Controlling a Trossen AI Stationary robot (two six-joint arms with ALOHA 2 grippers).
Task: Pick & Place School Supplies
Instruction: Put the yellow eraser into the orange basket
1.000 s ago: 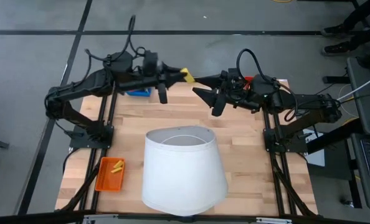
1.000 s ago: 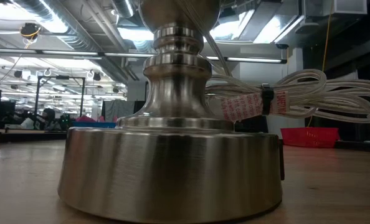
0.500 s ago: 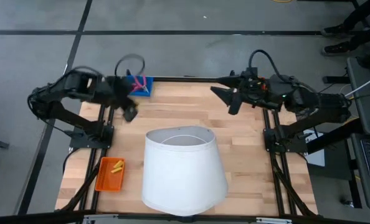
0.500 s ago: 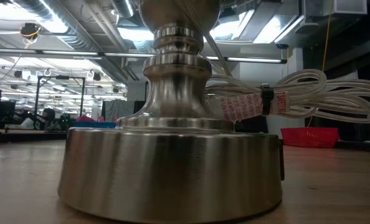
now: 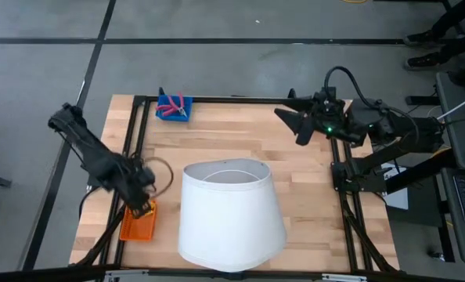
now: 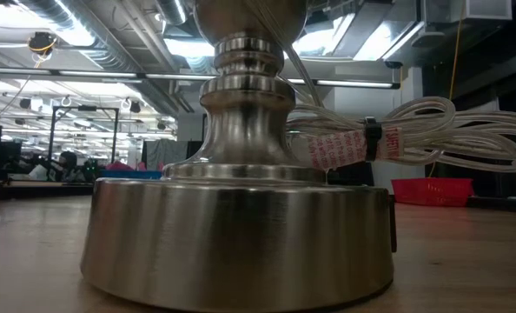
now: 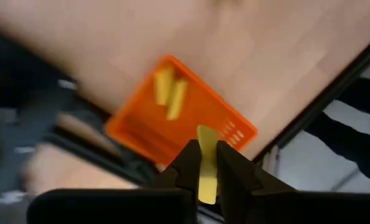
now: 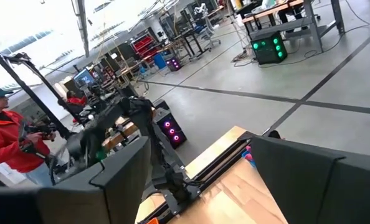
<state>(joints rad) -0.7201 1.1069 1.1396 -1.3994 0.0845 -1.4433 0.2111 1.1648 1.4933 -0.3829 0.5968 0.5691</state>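
Overhead, the left end effector [image 5: 141, 205] hangs over the near-left corner of the wooden desk [image 5: 240, 141], directly above the shallow orange plastic tray [image 5: 137, 225]. In the left wrist view its two dark fingers [image 7: 191, 165] are pressed onto a flat yellow stick-like piece [image 7: 207, 163], which stands upright between them above the tray's edge; two more short yellow sticks [image 7: 170, 93] lie side by side inside the tray. The right end effector [image 5: 297, 124] hovers at the far-right corner of the desk, fingers spread wide and holding nothing. A pink-handled scissor-like tool [image 5: 174, 106] rests in the small blue tray [image 5: 164, 115] at the far-left edge. A large white lampshade cone [image 5: 229, 211] occupies the near centre; the low view shows its brushed-metal lamp base [image 6: 239, 226] and a bundled white cord [image 6: 414, 135].
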